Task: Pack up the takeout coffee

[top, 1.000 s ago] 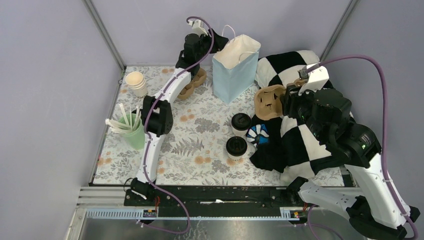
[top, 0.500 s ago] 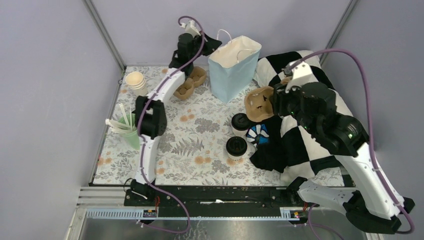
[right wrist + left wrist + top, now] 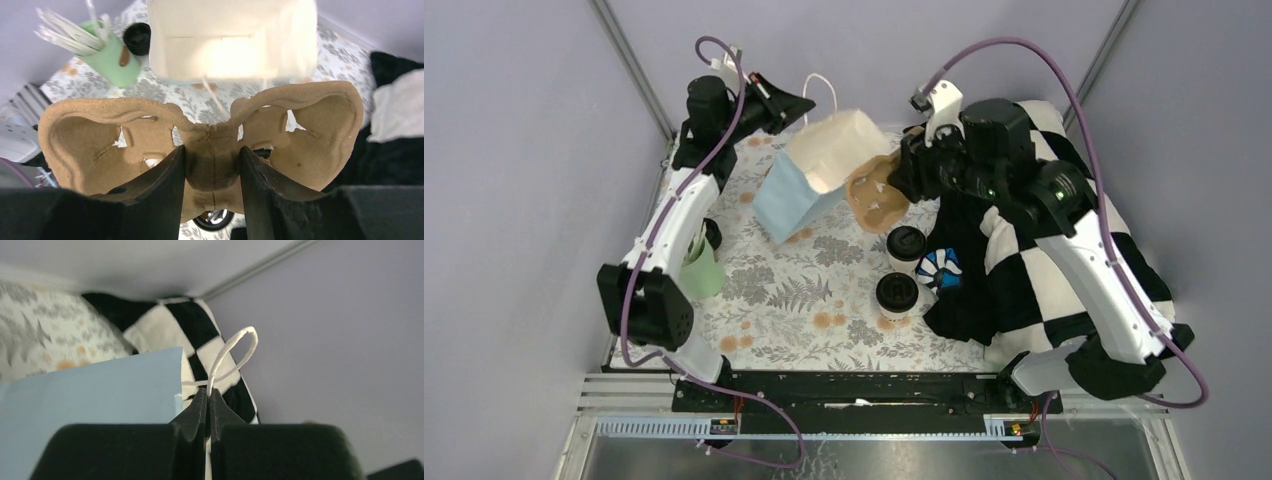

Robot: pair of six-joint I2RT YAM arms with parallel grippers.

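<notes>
Two white coffee cups with black lids (image 3: 906, 245) (image 3: 897, 292) stand on the floral mat near the middle. My left gripper (image 3: 809, 100) (image 3: 208, 392) is shut on the white string handle (image 3: 235, 352) of the blue bag (image 3: 789, 200). The bag hangs tilted, its open mouth (image 3: 230, 45) turned towards the right arm. My right gripper (image 3: 904, 175) (image 3: 212, 155) is shut on the middle of a brown pulp cup carrier (image 3: 874, 190) (image 3: 80, 145), held just in front of the bag's mouth, above the cups. One black lid (image 3: 212, 217) shows under the carrier.
A mint-green cup with white sticks (image 3: 704, 270) (image 3: 107, 60) stands at the left by the left arm. A black-and-white checked cloth (image 3: 1044, 270) covers the right side. A small blue-and-white object (image 3: 941, 268) lies beside the cups.
My left gripper pulled the bag's handle up and to the left, tipping the bag over. My right gripper carried the carrier left and back, up to the bag's mouth.
</notes>
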